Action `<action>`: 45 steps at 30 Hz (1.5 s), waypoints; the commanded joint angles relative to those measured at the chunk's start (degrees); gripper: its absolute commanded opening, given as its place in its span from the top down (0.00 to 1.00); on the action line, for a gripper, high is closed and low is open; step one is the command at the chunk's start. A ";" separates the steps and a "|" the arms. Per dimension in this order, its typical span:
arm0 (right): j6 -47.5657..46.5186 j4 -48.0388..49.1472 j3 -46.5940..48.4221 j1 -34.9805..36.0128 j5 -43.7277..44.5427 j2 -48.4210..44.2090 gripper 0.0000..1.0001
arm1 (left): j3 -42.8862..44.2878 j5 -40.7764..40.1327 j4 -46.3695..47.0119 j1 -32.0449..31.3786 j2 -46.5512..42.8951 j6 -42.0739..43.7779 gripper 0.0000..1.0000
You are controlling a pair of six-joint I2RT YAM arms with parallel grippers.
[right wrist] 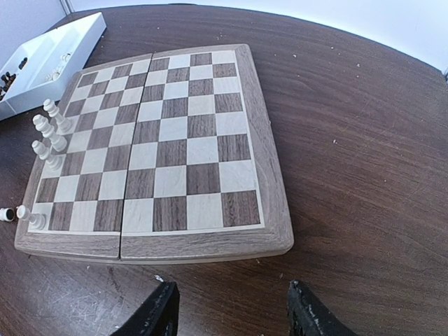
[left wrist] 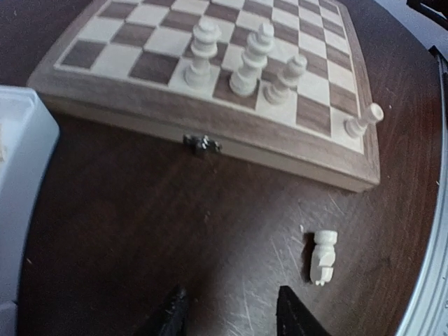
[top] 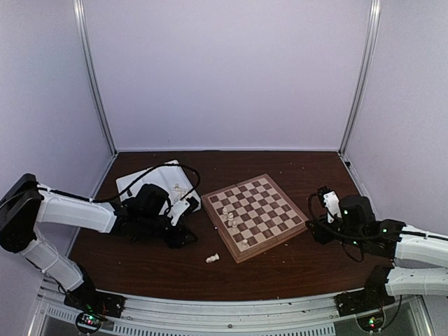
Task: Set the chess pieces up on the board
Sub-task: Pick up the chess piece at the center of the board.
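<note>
Toward the tabletop's [left wrist: 126, 231] front edge, off the board [left wrist: 126, 115], a toppled cream piece [left wrist: 323, 257] lies just right of the left gripper [left wrist: 231, 315], the nearer one, released and empty; the piece's long axis points boardward.

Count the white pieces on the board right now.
4: a row of three near the board edge, a corner piece. A fallen piece lies on the table, off it.
</note>
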 commanded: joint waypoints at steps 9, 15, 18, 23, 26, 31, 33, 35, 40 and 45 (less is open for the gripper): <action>-0.25 1.27 1.22 0.32 0.08 0.87 0.46 | -6.45 -6.28 0.51 -14.59 -4.20 6.96 0.18; -0.25 1.14 1.49 0.36 -0.05 1.44 0.46 | -9.42 -16.94 8.47 -23.85 -3.17 12.69 0.04; -0.20 1.16 1.49 0.33 -0.01 1.31 0.46 | -8.76 -16.82 10.26 -24.10 -0.62 12.78 0.12; -0.14 0.96 1.32 0.38 0.24 0.94 0.46 | -6.99 -17.05 14.26 -27.34 5.61 13.74 0.16; -0.11 0.94 1.20 0.37 0.31 0.52 0.46 | -5.36 -15.46 14.83 -29.63 8.24 13.36 0.16; -0.11 1.01 1.13 0.38 0.29 0.41 0.46 | -5.09 -12.02 17.06 -31.31 9.53 12.59 0.16; -0.12 0.94 1.13 0.39 0.31 0.32 0.46 | -4.66 -11.89 16.17 -31.37 9.84 12.40 0.16; -0.16 0.91 1.13 0.40 0.29 0.24 0.46 | -4.29 -12.03 15.12 -31.44 9.90 12.43 0.16; 0.00 0.78 0.99 1.92 -12.15 -1.89 0.52 | -3.91 -10.87 11.32 -31.45 8.09 12.89 0.16; 6.13 0.95 -2.03 20.08 -10.05 -3.82 0.42 | -5.19 -10.16 6.73 -31.45 3.52 11.50 0.16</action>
